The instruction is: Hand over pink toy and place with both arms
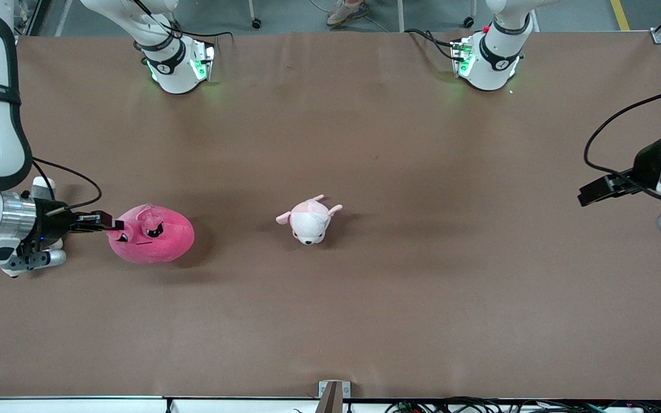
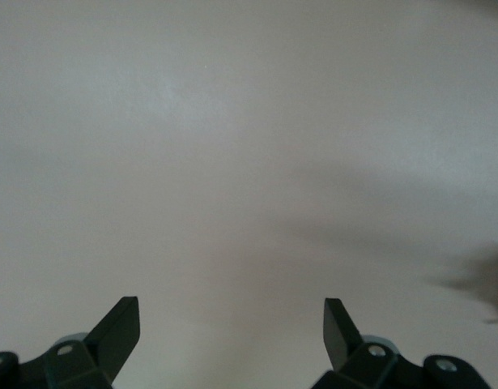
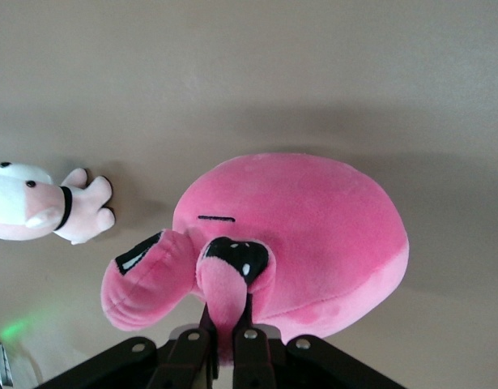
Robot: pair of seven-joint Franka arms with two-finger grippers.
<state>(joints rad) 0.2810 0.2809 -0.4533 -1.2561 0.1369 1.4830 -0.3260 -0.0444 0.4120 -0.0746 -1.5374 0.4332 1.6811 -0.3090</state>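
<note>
The pink toy (image 1: 152,235) (image 3: 297,235), a round hot-pink plush with black angry eyes, is at the right arm's end of the table. My right gripper (image 1: 113,225) (image 3: 228,324) is shut on one of its small flaps, at the side of the toy toward that end. Whether the toy rests on the brown table or hangs just above it, I cannot tell. My left gripper (image 1: 586,195) (image 2: 232,304) hovers open over bare table at the left arm's end, with nothing between its fingers.
A small pale pink-and-white plush animal (image 1: 309,219) (image 3: 38,207) lies mid-table, between the two grippers. The arm bases (image 1: 178,66) (image 1: 488,63) stand at the table's farthest edge from the front camera. A metal bracket (image 1: 331,393) sits at the nearest edge.
</note>
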